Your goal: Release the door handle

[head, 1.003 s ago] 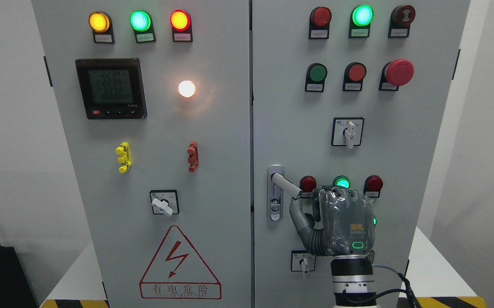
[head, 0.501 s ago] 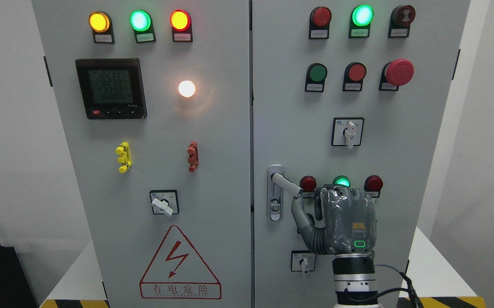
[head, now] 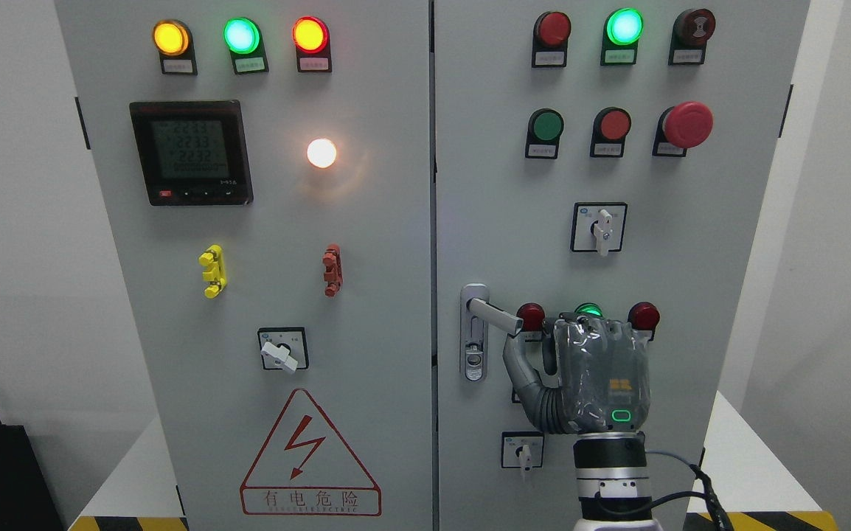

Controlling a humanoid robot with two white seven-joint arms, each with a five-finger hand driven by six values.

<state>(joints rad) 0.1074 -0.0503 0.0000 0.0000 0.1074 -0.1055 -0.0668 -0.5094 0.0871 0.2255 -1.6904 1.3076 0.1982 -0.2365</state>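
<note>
Right hand [head: 594, 376] sits just beside the handle [head: 495, 316], thumb under its tip, holding nothing; careless withdrawal could snag and turn it.

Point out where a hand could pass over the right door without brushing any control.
Bare panel lies between the rotary switch and the door handle, and along the door's right edge beside the right hand. The top button rows and the lamps above the hand are crowded.

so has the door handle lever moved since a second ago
Yes. The door handle lever has swung up: its free end now sits beside the red lamp, higher than before. The right robot hand is just below it.
</note>
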